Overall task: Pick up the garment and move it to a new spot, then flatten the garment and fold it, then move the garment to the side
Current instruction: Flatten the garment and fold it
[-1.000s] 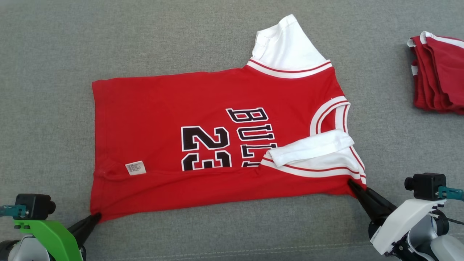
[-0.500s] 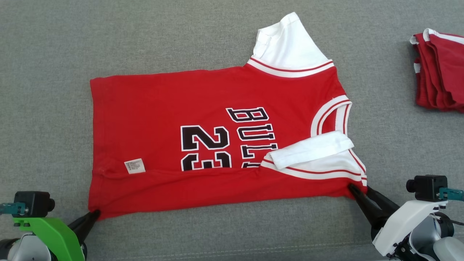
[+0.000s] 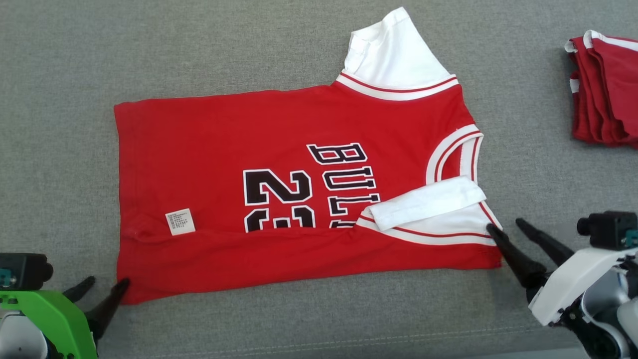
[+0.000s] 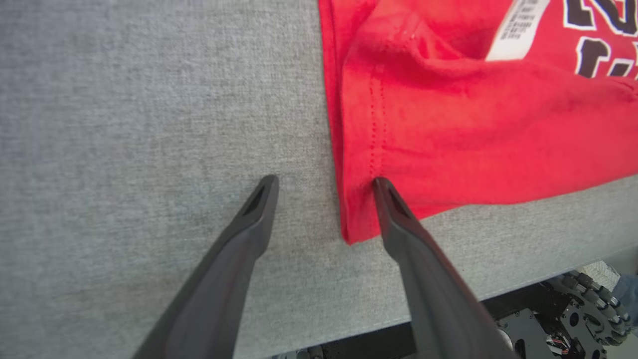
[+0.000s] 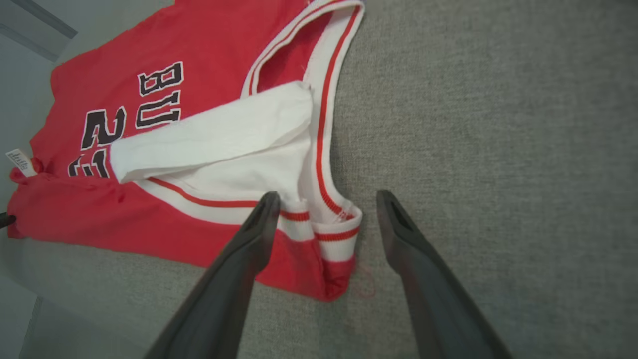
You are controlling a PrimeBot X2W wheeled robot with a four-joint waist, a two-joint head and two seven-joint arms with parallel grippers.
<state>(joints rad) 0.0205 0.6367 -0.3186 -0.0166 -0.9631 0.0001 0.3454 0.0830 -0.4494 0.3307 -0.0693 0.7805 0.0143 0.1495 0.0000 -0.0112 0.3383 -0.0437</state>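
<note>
Garment [image 3: 299, 189], red jersey, white sleeves, near edge folded over

1. The head camera is looking down from above at the grey bench [image 3: 60, 60]. It is standing well back and taking in the whole red garment [image 3: 299, 189], with the left end effector [image 3: 107, 280] at lower left and the right end effector [image 3: 506, 224] at lower right.
2. The left wrist camera is looking along its fingers [image 4: 224, 269], sitting close to the garment's hem corner and the bench edge.
3. The right wrist camera is looking along its fingers [image 5: 232, 269], close to the shoulder corner and facing across the garment.
4. All three views are sharing the white label [image 3: 180, 222].
</note>
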